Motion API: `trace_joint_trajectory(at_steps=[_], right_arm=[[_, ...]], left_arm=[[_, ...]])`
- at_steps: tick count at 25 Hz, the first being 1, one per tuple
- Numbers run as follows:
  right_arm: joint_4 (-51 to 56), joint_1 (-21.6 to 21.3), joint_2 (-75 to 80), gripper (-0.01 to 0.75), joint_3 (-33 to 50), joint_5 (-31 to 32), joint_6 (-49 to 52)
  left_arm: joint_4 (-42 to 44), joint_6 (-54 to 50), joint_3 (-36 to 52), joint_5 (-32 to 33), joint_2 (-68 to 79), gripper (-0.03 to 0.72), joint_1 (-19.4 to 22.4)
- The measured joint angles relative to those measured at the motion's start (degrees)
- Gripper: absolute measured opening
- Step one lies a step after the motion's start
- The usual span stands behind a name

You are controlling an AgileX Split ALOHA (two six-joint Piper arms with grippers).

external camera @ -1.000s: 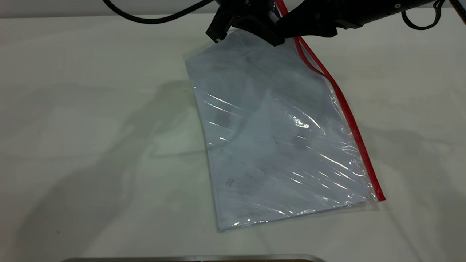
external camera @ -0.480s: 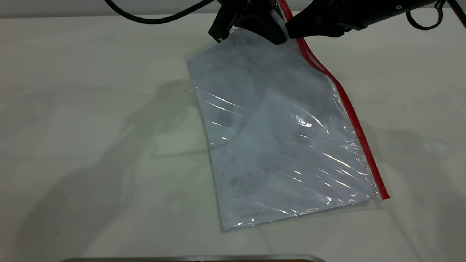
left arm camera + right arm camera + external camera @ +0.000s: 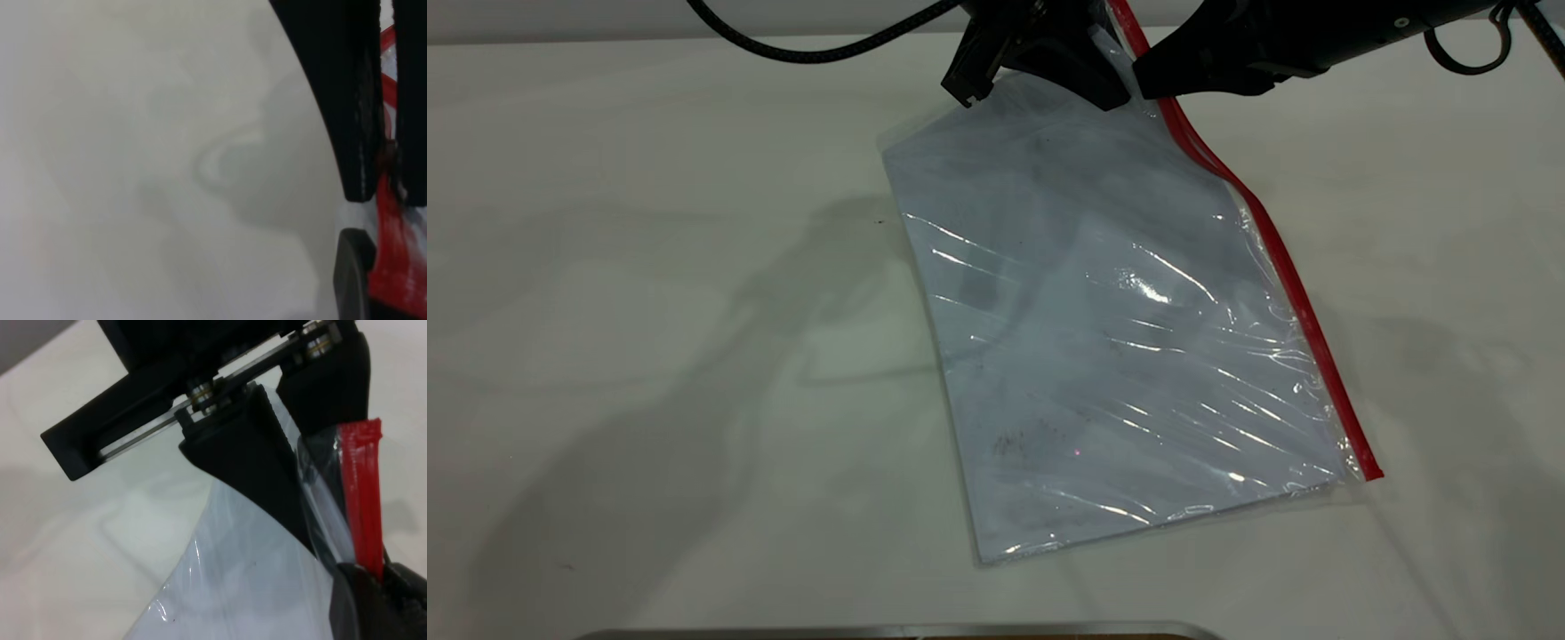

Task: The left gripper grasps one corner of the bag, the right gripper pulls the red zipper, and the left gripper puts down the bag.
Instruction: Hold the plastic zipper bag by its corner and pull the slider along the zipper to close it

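Note:
The bag (image 3: 1103,338), a clear pouch with a smudged white sheet inside, hangs tilted from its far corner, and its near end rests on the table. The red zipper (image 3: 1303,320) runs along its right edge. My left gripper (image 3: 1104,89) is shut on the bag's raised corner; in the left wrist view its gripper (image 3: 381,187) has the red strip (image 3: 390,227) between its fingers. My right gripper (image 3: 1149,82) is right beside it, shut on the red zipper (image 3: 363,493), with its own jaws (image 3: 383,587) pinching the strip. The slider tab is hidden.
The white table (image 3: 649,311) lies to the left of the bag and in front of it. A metal edge (image 3: 898,631) shows at the near border. The left arm's braided cable (image 3: 809,49) loops across the top.
My right gripper has moved slightly right, away from the left gripper, along the red strip. The bag's near right corner has shifted right, and the strip's two separated lines have drawn together.

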Motion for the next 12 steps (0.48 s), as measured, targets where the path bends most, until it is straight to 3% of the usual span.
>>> trace_joint_trajectory(at_steps=[12], right_arm=[[0.1,0.5,-0.3,0.036,-0.1,-4.8,0.0]], left_arm=[[-4.6,0.0,0.0,2.7,0.0,0.051,3.4]])
